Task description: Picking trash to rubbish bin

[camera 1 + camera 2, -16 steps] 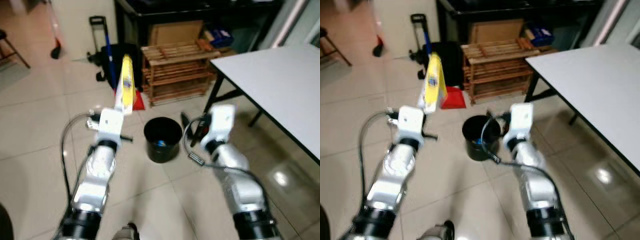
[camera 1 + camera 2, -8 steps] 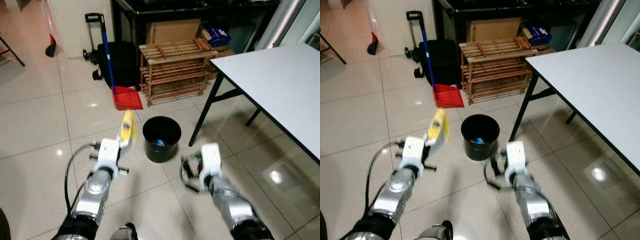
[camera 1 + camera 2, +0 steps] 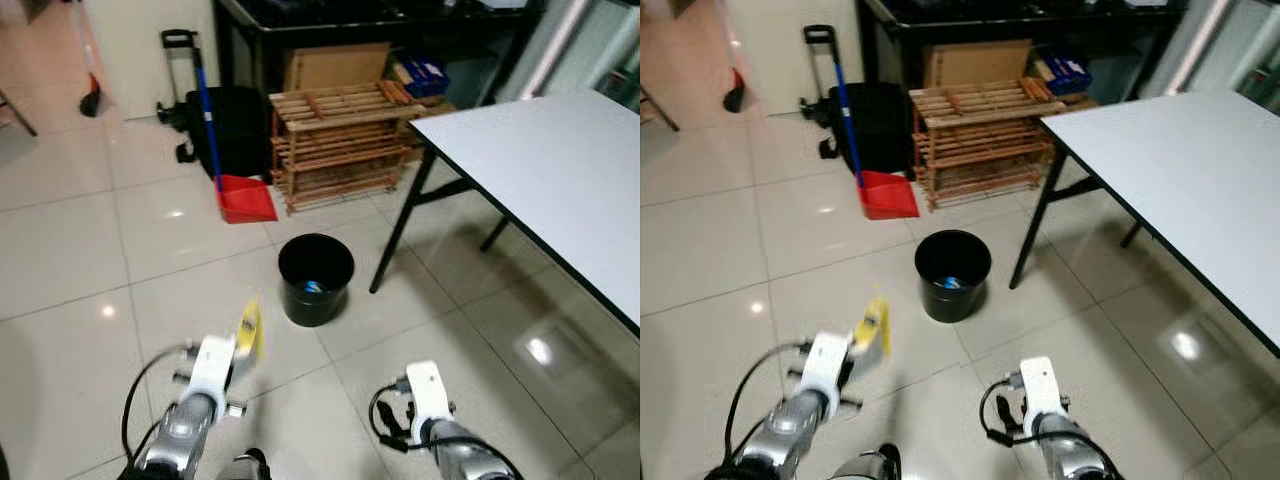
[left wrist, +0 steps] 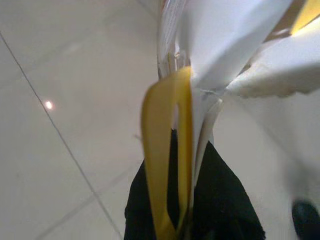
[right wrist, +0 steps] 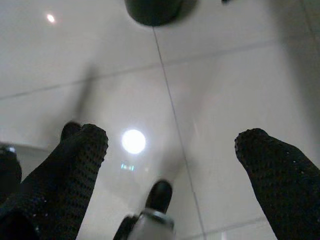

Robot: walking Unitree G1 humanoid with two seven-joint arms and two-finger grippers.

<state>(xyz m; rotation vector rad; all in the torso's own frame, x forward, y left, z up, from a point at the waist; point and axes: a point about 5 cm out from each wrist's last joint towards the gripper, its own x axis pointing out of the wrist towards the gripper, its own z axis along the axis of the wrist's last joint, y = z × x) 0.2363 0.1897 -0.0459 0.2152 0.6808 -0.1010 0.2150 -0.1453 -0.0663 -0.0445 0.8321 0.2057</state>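
Far left against the wall, a dark broom head point(image 3: 90, 100) rests on the pale floor tiles point(image 3: 60, 240). Next along stands a black hand trolley point(image 3: 176, 70) beside a black bag point(image 3: 232, 130), and a blue-handled red dustpan point(image 3: 246, 198) leans upright in front of that bag, its scoop on the floor.

Low down near me, the left gripper point(image 3: 240, 352) is raised well above the floor, its jaws clenched on a yellow and white wrapper point(image 3: 249, 328) that sticks up from them. In the left wrist view the wrapper point(image 4: 200, 75) is pinched edge-on between the black fingers point(image 4: 225, 210), yellow strip on one side and crumpled white sheet fanning out beyond. The wrapper is well short of the bin, nearer the robot and to its left.

The black rubbish bin point(image 3: 316, 279) stands on the tiles in the middle, open-topped, with something small and bluish lying at its bottom. Behind it is a slatted wooden rack point(image 3: 340, 145), with a flat piece of cardboard point(image 3: 335, 65) propped behind the rack and a blue box point(image 3: 425, 72) further right under a dark shelf unit.

The right gripper point(image 5: 175, 150) hangs well above the floor, its jaws released and spread wide, nothing between them. Rightmost, a white counter point(image 3: 550, 170) on black legs runs off the edge of view.
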